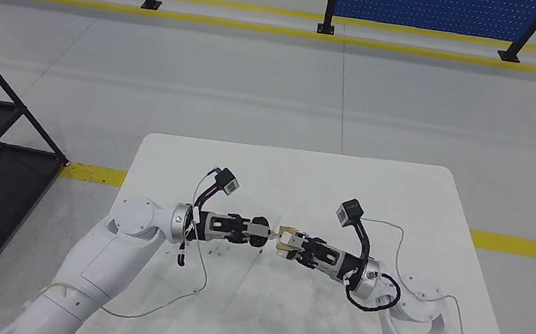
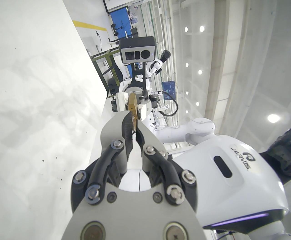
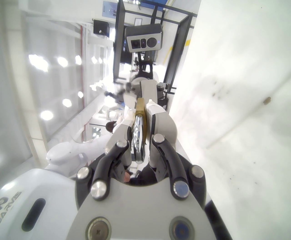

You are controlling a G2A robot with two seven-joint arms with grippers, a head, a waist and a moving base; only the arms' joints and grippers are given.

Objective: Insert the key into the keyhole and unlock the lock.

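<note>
The left tool (image 2: 134, 129) is pinched almost closed on the thin key (image 2: 134, 120), whose blade points straight ahead from its tips. Just beyond the tips, the brass lock (image 2: 132, 104) meets the key. The right tool (image 3: 141, 127) faces the left one and is clamped across the lock's sides, with the shiny shackle (image 3: 138, 134) back toward its wrist and the brass body at its tips. Both tools hold their things in the air above the white table (image 1: 396, 193). The step in hand looks like insertion. How deep the blade sits cannot be told. The next move likely calls for pushing the key home along the keyway, then twisting it while the right tool braces the lock.
</note>
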